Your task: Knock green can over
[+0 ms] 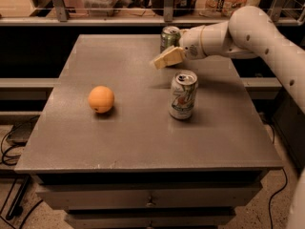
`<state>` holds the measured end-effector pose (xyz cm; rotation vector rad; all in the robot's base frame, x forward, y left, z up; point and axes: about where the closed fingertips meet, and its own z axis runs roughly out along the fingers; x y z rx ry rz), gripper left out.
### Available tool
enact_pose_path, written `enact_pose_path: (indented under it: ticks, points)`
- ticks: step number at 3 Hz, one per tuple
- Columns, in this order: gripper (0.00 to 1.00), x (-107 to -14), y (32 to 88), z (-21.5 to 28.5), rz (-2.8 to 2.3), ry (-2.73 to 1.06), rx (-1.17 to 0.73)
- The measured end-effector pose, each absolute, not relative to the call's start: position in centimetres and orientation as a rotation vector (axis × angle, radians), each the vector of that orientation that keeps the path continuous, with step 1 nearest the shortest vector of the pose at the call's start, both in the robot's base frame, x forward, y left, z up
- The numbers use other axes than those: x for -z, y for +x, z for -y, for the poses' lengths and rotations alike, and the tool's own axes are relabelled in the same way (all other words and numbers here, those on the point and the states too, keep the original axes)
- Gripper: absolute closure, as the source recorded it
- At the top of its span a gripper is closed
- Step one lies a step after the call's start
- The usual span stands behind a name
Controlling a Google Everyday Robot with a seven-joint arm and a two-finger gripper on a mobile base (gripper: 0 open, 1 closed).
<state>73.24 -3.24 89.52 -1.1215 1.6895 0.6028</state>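
Grey table (143,147) carries an orange (101,99), whitish can (183,95), upright green can (169,36); gripper (158,62) hovers beside the latter.

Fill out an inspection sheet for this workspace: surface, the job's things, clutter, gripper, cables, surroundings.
Surface: grey table top, flat, with no spills seen.
Job's things: green can upright at the far edge, not yet knocked over.
Clutter: whitish can upright near the middle, and an orange to its left. Both stand apart from the green can.
Gripper: gripper above the table, just in front of the green can. Whether it is touching the can cannot be told.
Cables: cables loose on the floor to the left, another on the floor to the right.
Surroundings: drawers under the top, and a shelf behind it holding bags and containers.
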Motion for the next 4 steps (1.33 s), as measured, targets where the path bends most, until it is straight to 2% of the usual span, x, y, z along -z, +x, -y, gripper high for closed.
enact_pose_path:
  ticks: [1,4]
  points:
    - [0.18,-88.9,74.5,1.2,-1.678,-1.134,-0.655]
    - [0.87,-91.8,74.1,0.1,-1.639,-1.166,-0.629]
